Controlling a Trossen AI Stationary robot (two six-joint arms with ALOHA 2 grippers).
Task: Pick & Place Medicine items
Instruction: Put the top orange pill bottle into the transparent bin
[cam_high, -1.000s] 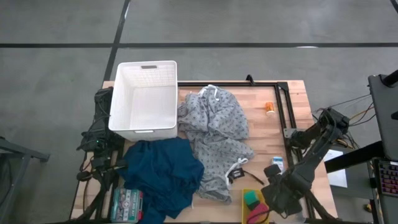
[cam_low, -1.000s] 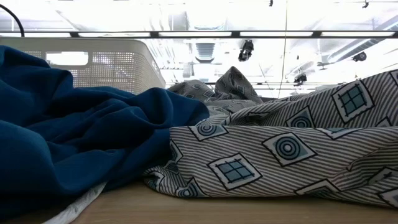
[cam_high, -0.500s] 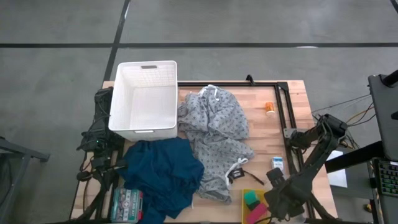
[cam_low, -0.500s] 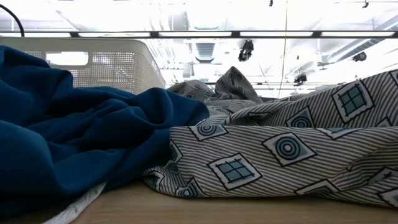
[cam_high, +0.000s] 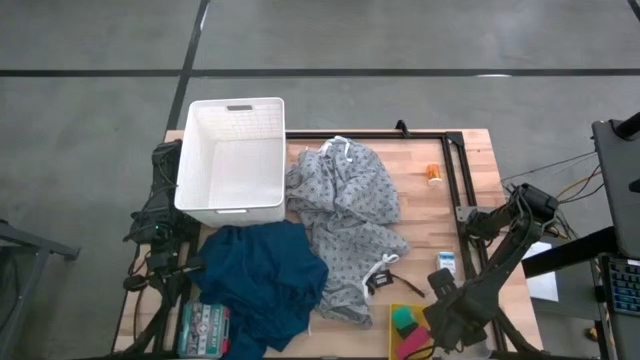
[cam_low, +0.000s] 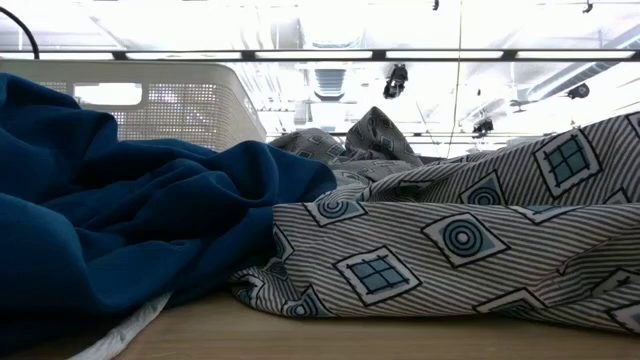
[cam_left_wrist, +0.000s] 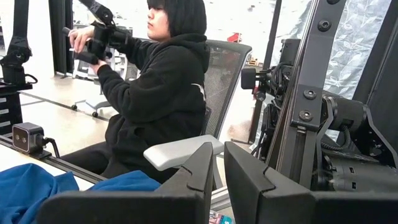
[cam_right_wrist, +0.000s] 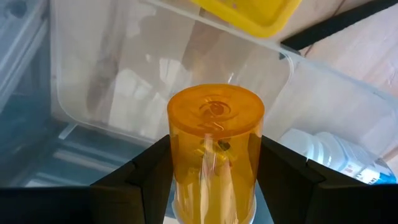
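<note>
My right gripper (cam_right_wrist: 214, 186) is at the table's near right corner (cam_high: 440, 328), shut on an orange see-through vial (cam_right_wrist: 214, 155) above a clear plastic bin (cam_right_wrist: 112, 93). The vial does not show in the high view. A small white carton with blue print (cam_high: 445, 263) lies flat on the wood just beyond the right arm. One tiny orange piece (cam_high: 433, 173) lies farther off, near the right edge. My left gripper (cam_left_wrist: 219, 177) is shut and touches nothing; its arm is folded at the table's left edge (cam_high: 160, 225). My right gripper pinches the orange vial by its side walls (cam_right_wrist: 180, 168), one dark finger (cam_right_wrist: 152, 171) on each side. The vial lies along the fingers, and its closed round end (cam_right_wrist: 216, 112) points up toward the wrist, away from the bin. It is lifted clear.
A yellow tray (cam_high: 395, 312) with a green and a pink block sits beside the right gripper. A white bottle (cam_right_wrist: 329, 152) lies in the clear bin. Grey patterned cloth (cam_high: 345, 220), blue cloth (cam_high: 262, 280), a white basket (cam_high: 235, 103) and a green-and-white box (cam_high: 203, 327) fill the middle and left. A person sits beyond the table (cam_left_wrist: 161, 93).
My right gripper has moved a little toward the table's near edge, away from the white carton, which now shows in full. It has stayed still for the last half second. Nothing else has moved.
</note>
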